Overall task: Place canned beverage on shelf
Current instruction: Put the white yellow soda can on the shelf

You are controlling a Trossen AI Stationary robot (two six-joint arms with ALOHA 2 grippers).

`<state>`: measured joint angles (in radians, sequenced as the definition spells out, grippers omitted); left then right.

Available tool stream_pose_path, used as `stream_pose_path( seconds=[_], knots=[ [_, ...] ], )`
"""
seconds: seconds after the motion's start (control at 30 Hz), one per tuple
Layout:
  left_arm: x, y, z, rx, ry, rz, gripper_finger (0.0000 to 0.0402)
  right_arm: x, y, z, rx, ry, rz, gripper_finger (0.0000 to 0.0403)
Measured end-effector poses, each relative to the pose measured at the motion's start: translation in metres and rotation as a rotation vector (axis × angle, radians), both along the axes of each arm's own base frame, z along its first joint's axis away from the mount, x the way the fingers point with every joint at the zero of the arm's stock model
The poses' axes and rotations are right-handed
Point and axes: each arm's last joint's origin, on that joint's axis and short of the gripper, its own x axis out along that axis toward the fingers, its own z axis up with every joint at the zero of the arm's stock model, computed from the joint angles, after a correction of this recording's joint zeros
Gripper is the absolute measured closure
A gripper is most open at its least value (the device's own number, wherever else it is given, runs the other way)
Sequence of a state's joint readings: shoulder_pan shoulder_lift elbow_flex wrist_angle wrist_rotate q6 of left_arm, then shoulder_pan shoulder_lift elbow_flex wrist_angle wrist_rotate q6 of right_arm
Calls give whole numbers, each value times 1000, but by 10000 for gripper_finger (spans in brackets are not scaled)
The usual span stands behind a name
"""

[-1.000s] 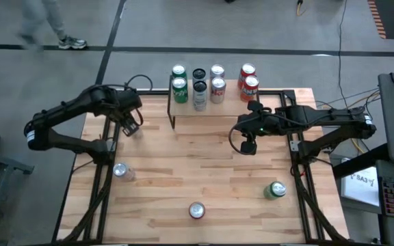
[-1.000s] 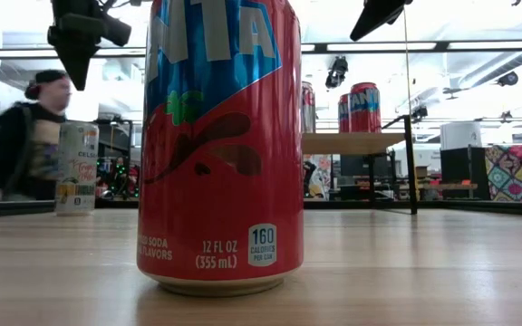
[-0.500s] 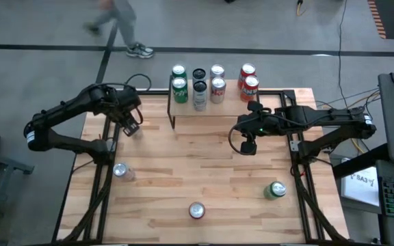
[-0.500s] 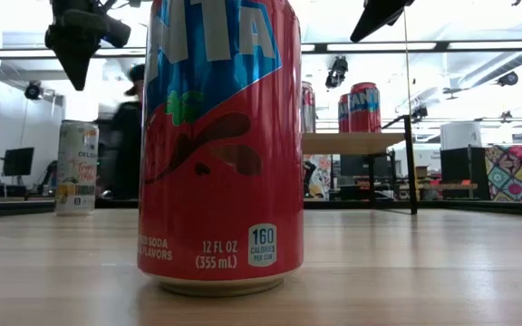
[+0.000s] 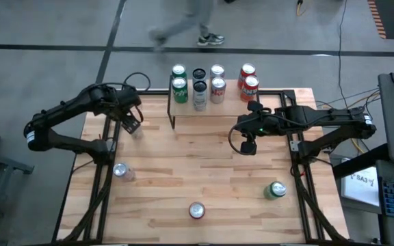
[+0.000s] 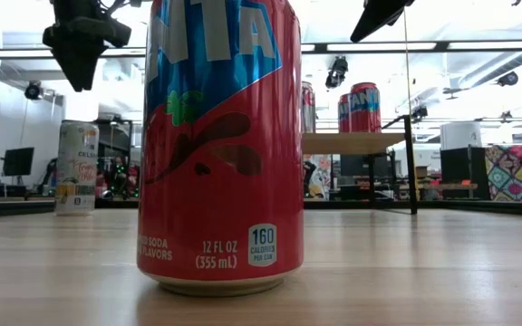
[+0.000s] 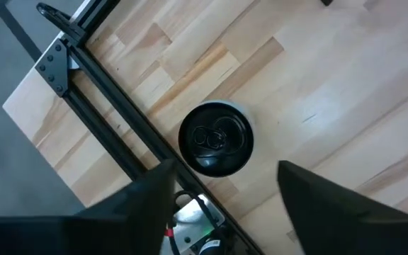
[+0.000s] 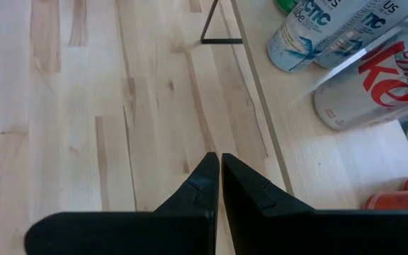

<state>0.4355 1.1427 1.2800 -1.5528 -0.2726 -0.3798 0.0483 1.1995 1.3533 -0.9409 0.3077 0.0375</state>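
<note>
A pale can with a dark lid [image 7: 216, 139] stands upright on the table's left part, close to the black frame rail [image 7: 112, 113]. It shows as a pale can [image 6: 77, 167] in the low view. My left gripper [image 7: 224, 177] hangs above it, open, pointing steeply down, with a clear gap under the gripper [image 6: 78, 77]. My right gripper [image 8: 219, 161] is shut on nothing, in the air right of centre [image 5: 247, 145], near the shelf [image 5: 211, 111]. The shelf stands at the table's far edge with several cans upright on it.
A red can [image 5: 196, 210] stands near the front edge and fills the low view [image 6: 220, 145]. A green can [image 5: 274, 190] is at the front right, a silver-topped can [image 5: 120, 171] at the left. A person [image 5: 183, 27] walks on the floor beyond the table.
My left gripper has opened while staying in place above the pale can. The person beyond the table has walked toward the right.
</note>
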Motion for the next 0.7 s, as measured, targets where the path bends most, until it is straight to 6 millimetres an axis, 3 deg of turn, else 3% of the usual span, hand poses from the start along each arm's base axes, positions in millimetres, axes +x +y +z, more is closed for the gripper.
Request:
stream_pose_path(
  seconds=[0.17, 0.37, 0.7],
  knots=[
    [1, 0, 0, 2, -5, 4, 121, 0, 0, 0, 0, 0, 0, 394],
    [5, 2, -5, -5, 9, 4, 124, 0, 0, 0, -2, 2, 2, 394],
    [8, 5, -34, -26, 127, 22, 127, 0, 0, -1, -2, 3, 3, 394]
  ],
)
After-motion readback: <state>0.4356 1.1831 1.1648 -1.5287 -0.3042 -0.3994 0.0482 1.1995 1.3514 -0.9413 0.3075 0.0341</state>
